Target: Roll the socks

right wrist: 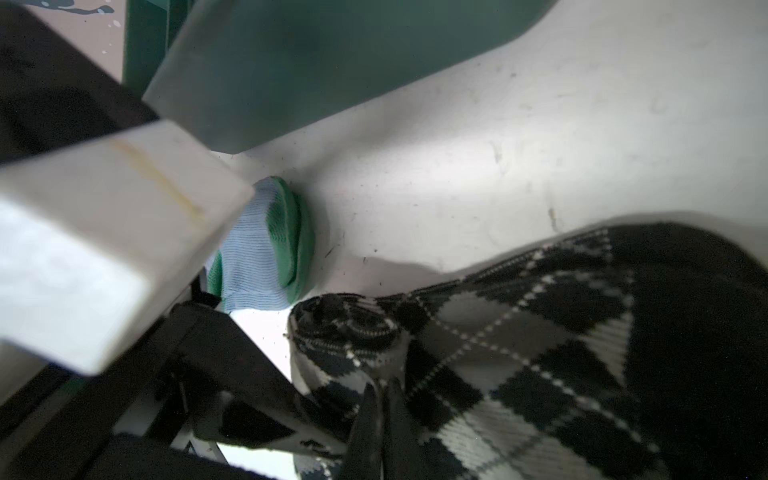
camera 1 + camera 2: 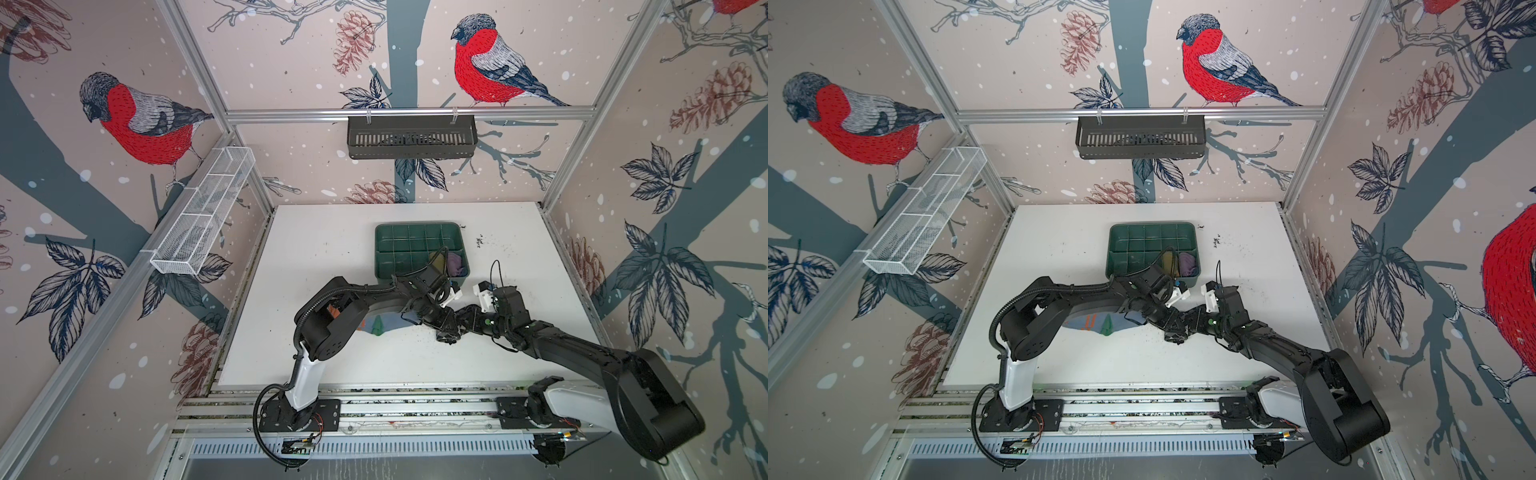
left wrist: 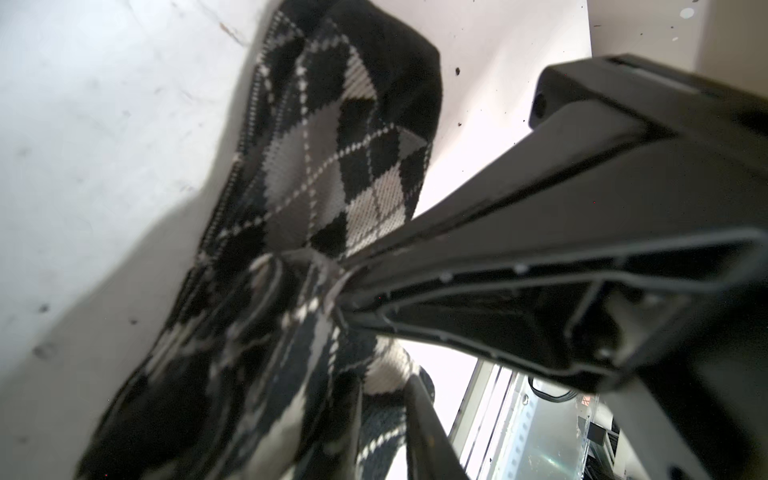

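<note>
Risk first. Both grippers bite the argyle sock [image 3: 332, 145] close together, so the wrists are crowded. A twist by either could knock the tips together or tug the fabric out of the other's pinch. The roll is only begun: the right wrist view shows a tight spiral at one end, and the rest of the sock lies flat. If a pinch holds just the outer layer, the spiral likely slackens and unwinds. The green tray [image 2: 376, 249] stands just behind the work, and a wrist swinging back could nudge it.

Jaws:
- The left gripper [image 3: 338, 274] is clamped on a bunched fold of the argyle.
- The right gripper [image 1: 380, 399] is closed tight at the roll's edge with fabric drawn up between the tips. It looks like a thin pinch.

Pose:
- The left arm [image 2: 374, 286] rises from the front-left of the table [image 2: 332, 249]. Its elbow is raised, its forearm runs along the tray's front edge, and its wrist bends down.
- The right arm [image 2: 582, 349] comes low from the front-right corner, reaching toward the middle.
- The tips meet right of the table's centre, before the tray's front-right corner. The argyle lies there, hidden under them in both top views.

The light blue sock [image 2: 376, 326] lies flat and unrolled near the table's centre, under the left arm, with neither gripper on it. Its green toe sits just beside the argyle roll; I cannot tell whether they touch.
</note>
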Robot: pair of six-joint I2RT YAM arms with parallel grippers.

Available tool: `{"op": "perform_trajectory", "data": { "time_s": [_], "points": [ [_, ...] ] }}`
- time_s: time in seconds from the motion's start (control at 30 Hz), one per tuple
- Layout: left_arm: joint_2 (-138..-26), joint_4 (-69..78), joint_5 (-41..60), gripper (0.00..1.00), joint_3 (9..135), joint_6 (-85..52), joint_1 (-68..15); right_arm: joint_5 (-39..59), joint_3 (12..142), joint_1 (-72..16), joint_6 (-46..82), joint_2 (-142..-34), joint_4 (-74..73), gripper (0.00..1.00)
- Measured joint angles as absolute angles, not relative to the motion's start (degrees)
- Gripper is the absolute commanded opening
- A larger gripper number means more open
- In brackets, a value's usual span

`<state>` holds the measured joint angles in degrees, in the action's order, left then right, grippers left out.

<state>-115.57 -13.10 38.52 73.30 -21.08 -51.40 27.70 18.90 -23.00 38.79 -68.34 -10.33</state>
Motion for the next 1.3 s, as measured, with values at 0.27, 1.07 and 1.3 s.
{"op": "perform_trajectory", "data": {
  "time_s": [0.27, 1.07, 1.3],
  "points": [
    [-115.28, -13.04, 38.48, 0.22, 73.3, -21.04, -51.03, 28.01, 19.73, -23.49, 38.61, -67.64, -10.44, 0.03],
    [-116.07, -12.25, 38.37, 0.21, 73.03, -21.15, -49.21, 27.94, 21.12, -23.53, 37.41, -66.59, -12.12, 0.12],
    [-115.13, -10.57, 38.46, 0.21, 71.57, -21.65, -48.84, 28.27, 19.75, -23.57, 37.36, -66.65, -9.04, 0.05]
  ]
}}
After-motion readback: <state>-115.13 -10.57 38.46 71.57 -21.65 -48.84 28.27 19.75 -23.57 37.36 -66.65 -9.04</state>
